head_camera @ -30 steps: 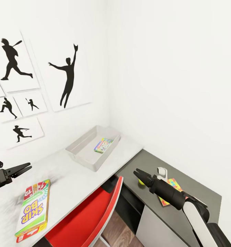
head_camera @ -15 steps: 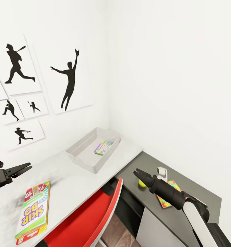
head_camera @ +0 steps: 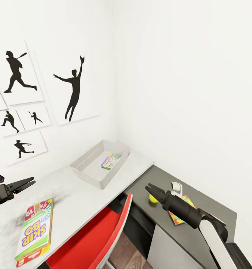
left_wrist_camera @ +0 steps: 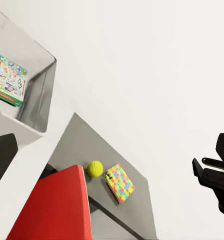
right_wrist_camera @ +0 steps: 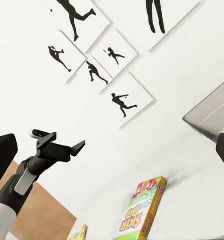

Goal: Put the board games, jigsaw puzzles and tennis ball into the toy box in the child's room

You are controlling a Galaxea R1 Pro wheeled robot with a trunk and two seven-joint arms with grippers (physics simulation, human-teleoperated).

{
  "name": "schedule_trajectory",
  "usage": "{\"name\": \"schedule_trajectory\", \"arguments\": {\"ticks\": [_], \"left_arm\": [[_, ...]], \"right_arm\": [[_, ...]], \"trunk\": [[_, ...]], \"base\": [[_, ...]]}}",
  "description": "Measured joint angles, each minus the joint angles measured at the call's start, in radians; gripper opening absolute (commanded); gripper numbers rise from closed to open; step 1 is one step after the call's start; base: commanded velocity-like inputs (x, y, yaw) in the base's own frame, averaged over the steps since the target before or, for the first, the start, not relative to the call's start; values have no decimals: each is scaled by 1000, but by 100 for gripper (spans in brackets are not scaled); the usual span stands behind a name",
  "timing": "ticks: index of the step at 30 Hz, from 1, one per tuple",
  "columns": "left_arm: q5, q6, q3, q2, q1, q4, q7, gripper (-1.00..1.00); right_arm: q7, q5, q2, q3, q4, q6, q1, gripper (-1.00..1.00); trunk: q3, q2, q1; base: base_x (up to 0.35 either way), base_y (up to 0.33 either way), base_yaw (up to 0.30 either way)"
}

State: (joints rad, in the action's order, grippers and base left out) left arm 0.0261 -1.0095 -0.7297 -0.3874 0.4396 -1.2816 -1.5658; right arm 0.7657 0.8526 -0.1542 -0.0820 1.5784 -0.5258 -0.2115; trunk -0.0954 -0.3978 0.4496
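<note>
Nearest me, at seven o'clock on the pale table (head_camera: 85,194), lies the SKIP BO box (head_camera: 33,233), flat and stiff; I judge it light but slick, best pinched across a long edge overhanging the rim. My left gripper (head_camera: 23,184) hovers above it, jaws wide open, holding nothing. At five o'clock my right gripper (head_camera: 153,191) hangs over the dark side unit (head_camera: 215,213), jaws wide open and empty, just beside the tennis ball (head_camera: 153,198), which would roll if nudged. The jigsaw puzzle (head_camera: 178,216) beside it is thin and hard to get under. Farther, at twelve o'clock, the toy box (head_camera: 89,169) holds one green-bordered board game (head_camera: 111,161). White walls with baseball silhouettes (head_camera: 74,87); the red chair (head_camera: 103,239) is tucked below.
</note>
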Motion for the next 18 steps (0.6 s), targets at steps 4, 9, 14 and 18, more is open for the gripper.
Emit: {"name": "schedule_trajectory", "arguments": {"ticks": [4,9,14,18], "left_arm": [[0,0,0,-1,0,0,0,100],[0,0,0,0,0,0,0,100],[0,0,0,-1,0,0,0,100],[0,0,0,0,0,0,0,100]], "right_arm": [[0,0,-1,0,0,0,0,100],[0,0,4,-3,0,0,0,100],[0,0,1,-1,0,0,0,100],[0,0,2,0,0,0,0,100]], "trunk": [[1,0,0],[3,0,0],[5,0,0],[6,0,0]], "base": [[-81,0,-253],[-17,0,-273],[-3,0,-278],[0,0,-278]]}}
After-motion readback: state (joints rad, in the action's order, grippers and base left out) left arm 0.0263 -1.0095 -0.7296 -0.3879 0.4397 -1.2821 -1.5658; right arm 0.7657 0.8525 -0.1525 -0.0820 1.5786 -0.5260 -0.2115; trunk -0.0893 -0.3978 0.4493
